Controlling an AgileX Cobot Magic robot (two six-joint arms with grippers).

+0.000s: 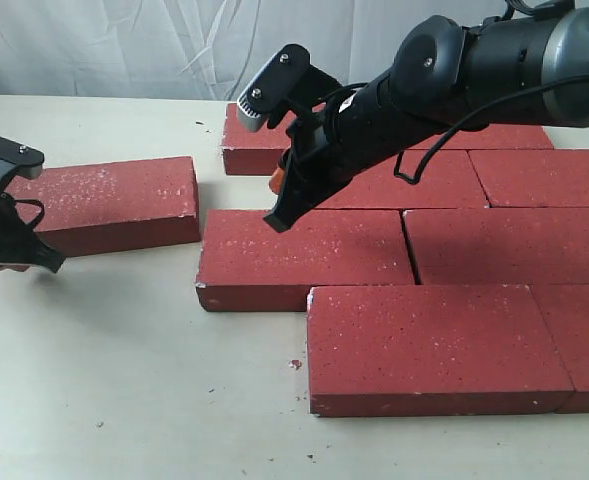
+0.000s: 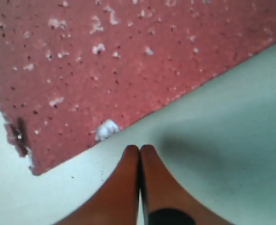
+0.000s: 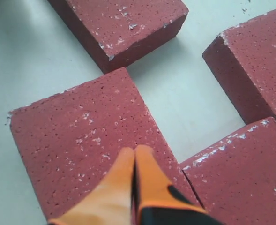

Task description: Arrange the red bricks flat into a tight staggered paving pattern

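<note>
Several red bricks lie flat in staggered rows at the right, among them a front one and a middle-row left one. One loose brick lies apart at the left, angled, with a gap to the rows. My left gripper is shut and empty, low on the table by that brick's near corner, its tips just off the edge. My right gripper is shut and empty, its tips over the middle-row left brick near its far edge.
In the right wrist view the loose brick and the back-row left brick flank a strip of bare table. Red crumbs lie in front of the rows. A white curtain backs the table.
</note>
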